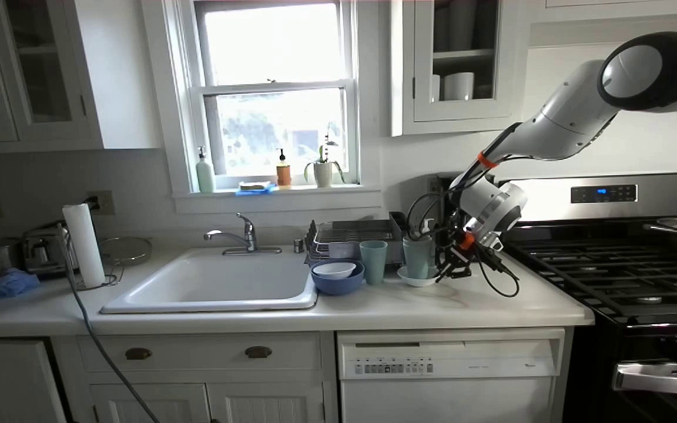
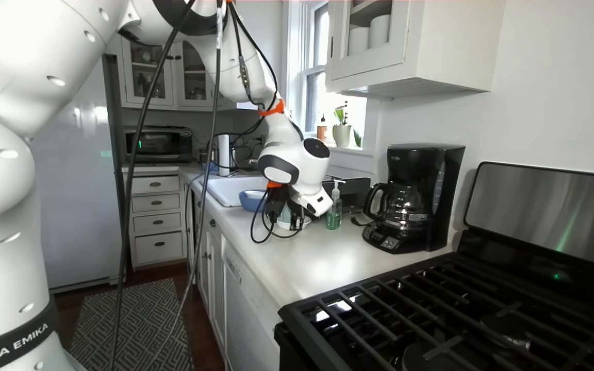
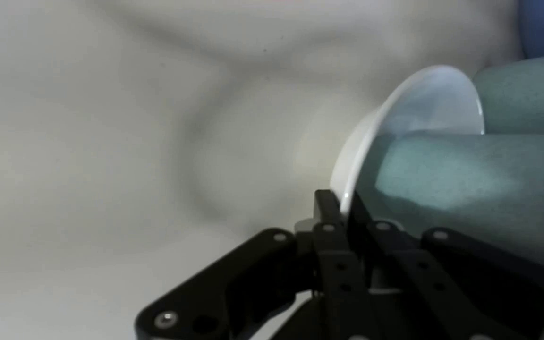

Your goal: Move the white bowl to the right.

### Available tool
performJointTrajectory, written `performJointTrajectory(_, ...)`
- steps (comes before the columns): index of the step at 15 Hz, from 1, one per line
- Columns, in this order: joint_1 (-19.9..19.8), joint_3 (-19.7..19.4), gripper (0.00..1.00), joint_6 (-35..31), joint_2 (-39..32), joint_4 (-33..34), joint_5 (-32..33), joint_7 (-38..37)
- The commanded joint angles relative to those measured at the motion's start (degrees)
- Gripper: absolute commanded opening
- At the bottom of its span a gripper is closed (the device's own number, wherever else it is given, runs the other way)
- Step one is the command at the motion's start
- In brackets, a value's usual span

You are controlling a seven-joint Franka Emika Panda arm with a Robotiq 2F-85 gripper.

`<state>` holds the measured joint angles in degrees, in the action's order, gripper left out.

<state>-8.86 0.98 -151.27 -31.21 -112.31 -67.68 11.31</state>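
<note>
The white bowl is small and shallow and stands on the counter. It shows in the wrist view (image 3: 428, 104) and in both exterior views (image 1: 416, 281) (image 2: 283, 224). A pale blue-green cup (image 1: 417, 258) stands in it and fills much of the wrist view (image 3: 465, 174). My gripper (image 3: 344, 203) is shut on the bowl's rim, one finger outside and one inside, beside the cup. In both exterior views the gripper (image 1: 445, 271) (image 2: 295, 222) points down at the bowl's edge. A near-identical second cup (image 1: 374, 262) stands beside the bowl.
A blue bowl (image 1: 338, 286) holds another small white bowl (image 1: 335, 269) beside the sink (image 1: 209, 306). A dish rack (image 1: 353, 228) stands behind. A soap bottle (image 2: 334, 214) and a black coffee maker (image 2: 423, 198) stand near the wall. The stove (image 2: 431, 309) borders the counter.
</note>
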Motion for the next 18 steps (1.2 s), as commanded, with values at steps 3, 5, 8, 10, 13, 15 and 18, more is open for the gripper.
performJointTrajectory(3, -3.96, 0.37, 0.05, 6.29, 1.88, -1.13, -7.35, 7.56)
performJointTrajectory(5, -4.68, -0.10, 0.05, 6.27, 3.65, -2.71, -11.32, 11.50)
performJointTrajectory(8, -4.31, -1.38, 0.05, 5.02, 5.95, -5.00, -16.44, 16.93)
performJointTrajectory(10, -3.61, -2.92, 0.05, 4.87, 6.80, -6.82, -17.49, 17.68)
performJointTrajectory(13, -3.39, -4.59, 0.03, 4.52, 8.43, -9.59, -18.83, 18.80)
performJointTrajectory(15, -3.17, -5.63, 0.03, 3.25, 9.59, -11.47, -19.73, 19.13)
performJointTrajectory(18, -4.31, -6.02, 0.02, 0.62, 10.51, -13.73, -20.33, 16.95)
